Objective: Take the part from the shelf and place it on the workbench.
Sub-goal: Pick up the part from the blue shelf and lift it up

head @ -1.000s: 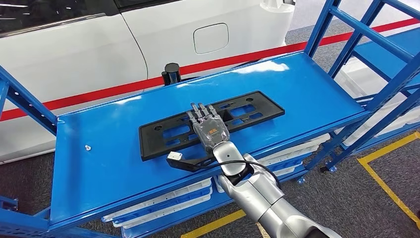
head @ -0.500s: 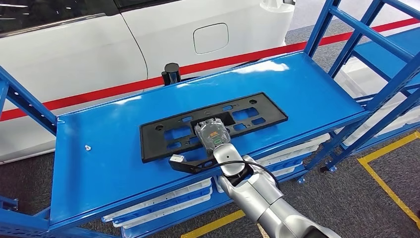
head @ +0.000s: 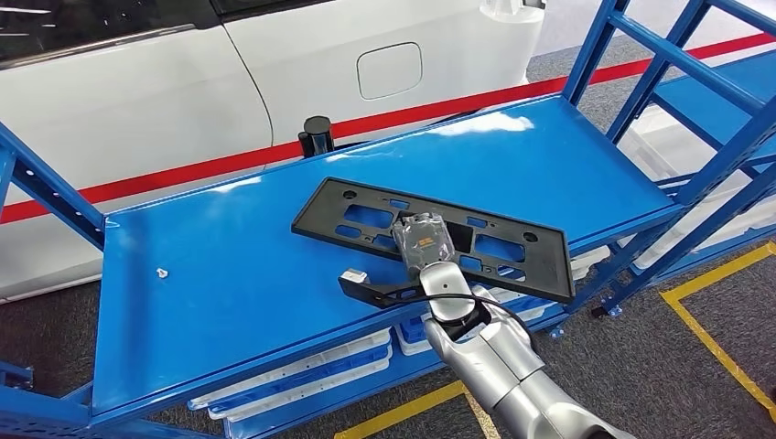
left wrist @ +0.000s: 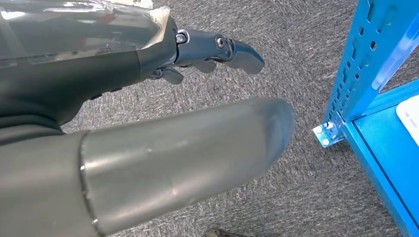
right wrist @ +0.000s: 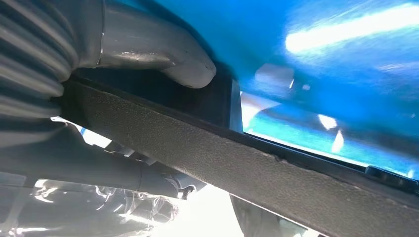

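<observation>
Right hand fingers hidden under part

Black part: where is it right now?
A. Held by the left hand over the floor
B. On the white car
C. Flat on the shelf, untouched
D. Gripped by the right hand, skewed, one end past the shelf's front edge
D: the right hand grips the part mid-frame, and its right end overhangs the shelf edge.

A black part lies on a glossy blue shelf, beyond it a white car and a red barrier belt above grey floor.
</observation>
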Controlling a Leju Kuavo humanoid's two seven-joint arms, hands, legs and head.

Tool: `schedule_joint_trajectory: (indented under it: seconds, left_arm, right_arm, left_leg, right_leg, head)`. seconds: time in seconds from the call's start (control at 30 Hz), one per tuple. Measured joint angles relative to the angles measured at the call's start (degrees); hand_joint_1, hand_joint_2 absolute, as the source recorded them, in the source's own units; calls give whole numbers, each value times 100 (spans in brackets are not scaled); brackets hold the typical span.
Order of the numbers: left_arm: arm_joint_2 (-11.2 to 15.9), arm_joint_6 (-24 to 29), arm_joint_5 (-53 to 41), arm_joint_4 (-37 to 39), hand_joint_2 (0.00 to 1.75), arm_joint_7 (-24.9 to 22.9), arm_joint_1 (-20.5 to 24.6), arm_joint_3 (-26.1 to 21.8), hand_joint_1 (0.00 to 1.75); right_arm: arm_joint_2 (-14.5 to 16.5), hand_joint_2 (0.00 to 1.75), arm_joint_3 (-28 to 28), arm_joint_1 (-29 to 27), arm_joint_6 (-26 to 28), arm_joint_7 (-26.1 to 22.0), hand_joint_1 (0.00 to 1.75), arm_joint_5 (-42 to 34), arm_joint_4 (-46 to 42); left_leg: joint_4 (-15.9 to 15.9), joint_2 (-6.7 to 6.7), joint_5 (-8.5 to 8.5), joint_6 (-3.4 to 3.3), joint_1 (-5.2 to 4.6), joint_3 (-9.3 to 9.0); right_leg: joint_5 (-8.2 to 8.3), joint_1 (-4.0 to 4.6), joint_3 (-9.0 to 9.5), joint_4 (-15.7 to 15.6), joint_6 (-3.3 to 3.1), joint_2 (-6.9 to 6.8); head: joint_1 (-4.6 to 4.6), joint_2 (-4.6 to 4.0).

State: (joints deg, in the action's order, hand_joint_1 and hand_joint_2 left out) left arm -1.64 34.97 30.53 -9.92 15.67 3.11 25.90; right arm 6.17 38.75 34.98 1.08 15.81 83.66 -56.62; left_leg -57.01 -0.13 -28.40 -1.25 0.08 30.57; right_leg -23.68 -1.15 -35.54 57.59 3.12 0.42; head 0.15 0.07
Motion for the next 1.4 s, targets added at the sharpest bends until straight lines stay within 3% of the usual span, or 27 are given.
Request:
schedule_joint_trajectory:
  seconds: [0.13,0.27,0.4,0.57,0.83,1.0,1.13,1.4]
  left_arm:
    - [1,-16,39,0,0,168,-4,-3,0]
    - [-1,53,145,0,0,563,-7,-12,0]
    - [9,-54,169,2,175,866,-15,-18,0]
    - [56,-94,184,11,175,814,-20,-25,0]
    - [151,238,169,43,175,660,-37,-26,0]
    - [185,504,180,97,175,584,-36,-39,0]
    - [205,268,199,105,175,467,-50,-44,0]
    - [286,-134,370,105,175,604,-87,-180,0]
  right_arm:
    - [-105,175,-262,-340,327,-11,175,71,-583]
    - [-294,175,-804,-903,835,-302,175,251,-1779]
    - [-557,175,-1524,-1415,1580,-746,175,295,-3148]
    - [-941,175,-2250,-1574,2524,-1151,175,10,-4319]
    - [-1767,175,-2924,-1678,3701,-1585,175,-1091,-5133]
    - [-2053,175,-3183,-1969,3856,-1979,175,-1605,-5405]
    - [-2074,175,-3309,-2243,3860,-2416,175,-2095,-5490]
    - [-2079,175,-3512,-2800,3861,-2806,175,-2886,-5523]
  left_leg:
    - [0,-2,0,0,0,3]
    - [0,-3,-1,0,-1,8]
    - [0,-4,-4,-1,-5,15]
    - [0,-1,-6,-1,-8,10]
    - [0,-2,-6,-1,-6,9]
    - [0,-2,-7,-1,-6,13]
    - [1,-2,-7,-1,-5,15]
    - [-3,-3,-13,-6,-9,17]
  right_leg:
    - [0,1,-3,0,0,0]
    - [-1,0,-5,-2,0,-2]
    - [-1,-6,-6,-5,0,-3]
    - [-1,-10,-5,-7,0,0]
    - [-1,-9,-3,-7,0,0]
    - [-1,-8,-2,-7,0,0]
    - [-1,-8,-2,-7,0,0]
    - [-1,-17,0,-10,1,-1]
  head:
    - [1,0]
    - [0,0]
    - [2,0]
    - [0,0]
    - [-1,0]
    - [-1,0]
    - [-1,0]
    - [-1,0]
